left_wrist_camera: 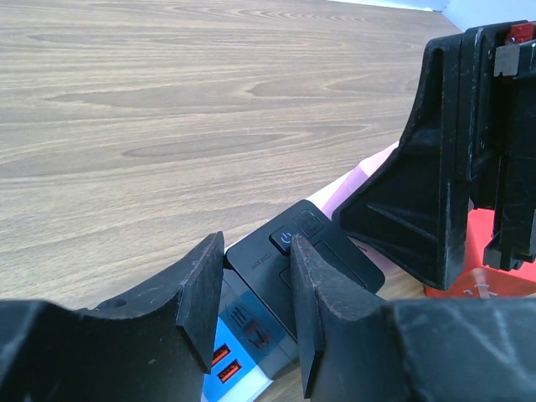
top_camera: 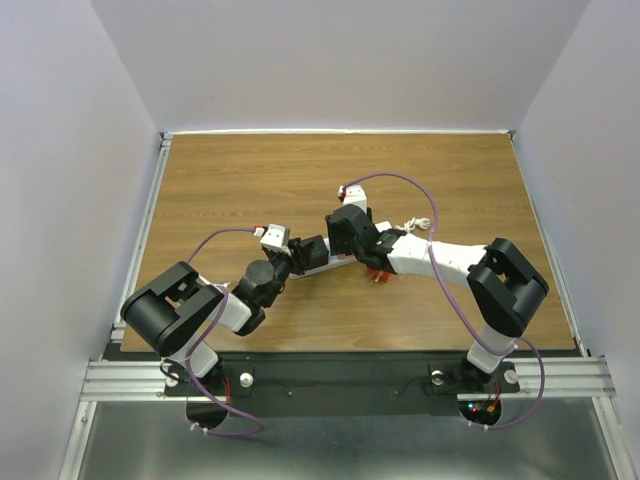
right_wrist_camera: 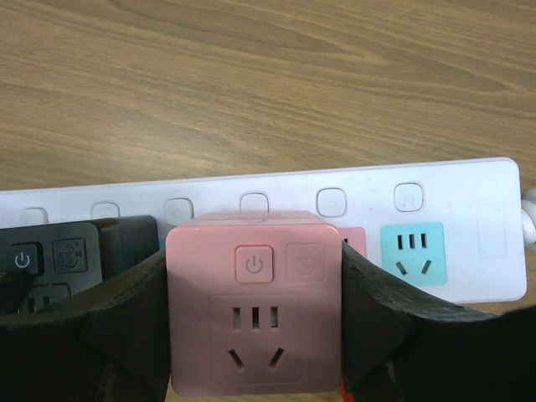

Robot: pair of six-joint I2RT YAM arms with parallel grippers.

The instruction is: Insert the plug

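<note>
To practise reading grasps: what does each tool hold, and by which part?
The right tool is shut on the pink plug, by its two side faces. The left tool straddles the black adapter; grip cannot be told.

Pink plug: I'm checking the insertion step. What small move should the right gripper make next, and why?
Probably press straight down a little. The right gripper holds the pink plug over the white power strip, covering the pink socket next to the teal socket; whether it is fully seated cannot be told.
</note>
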